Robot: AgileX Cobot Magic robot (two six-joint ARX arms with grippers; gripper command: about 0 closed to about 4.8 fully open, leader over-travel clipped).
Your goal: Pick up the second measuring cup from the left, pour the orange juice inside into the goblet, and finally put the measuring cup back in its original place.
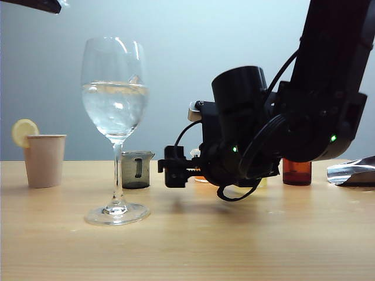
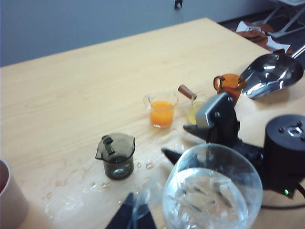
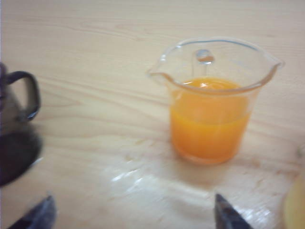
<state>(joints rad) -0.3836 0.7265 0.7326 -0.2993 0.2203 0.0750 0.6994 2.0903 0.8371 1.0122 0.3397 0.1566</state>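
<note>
bare tabletop [image 3: 95,43] between right gripper [image 3: 133,212] and clear measuring cup [image 3: 214,100], smoky cup [image 3: 16,124] flanking one side

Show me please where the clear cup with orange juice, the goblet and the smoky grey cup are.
clear measuring cup [image 3: 212,95]: right wrist view, front wall below the rim.
goblet [image 1: 115,105]: exterior view, middle of the bowl.
smoky grey cup [image 2: 116,160]: left wrist view, side wall.

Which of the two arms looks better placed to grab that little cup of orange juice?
The right. Its open pincer sits low over the table, aimed at the clear measuring cup of orange juice, which stands just ahead, untouched. The left pincer hangs higher, back by the goblet, with the smoky cup nearer.
</note>
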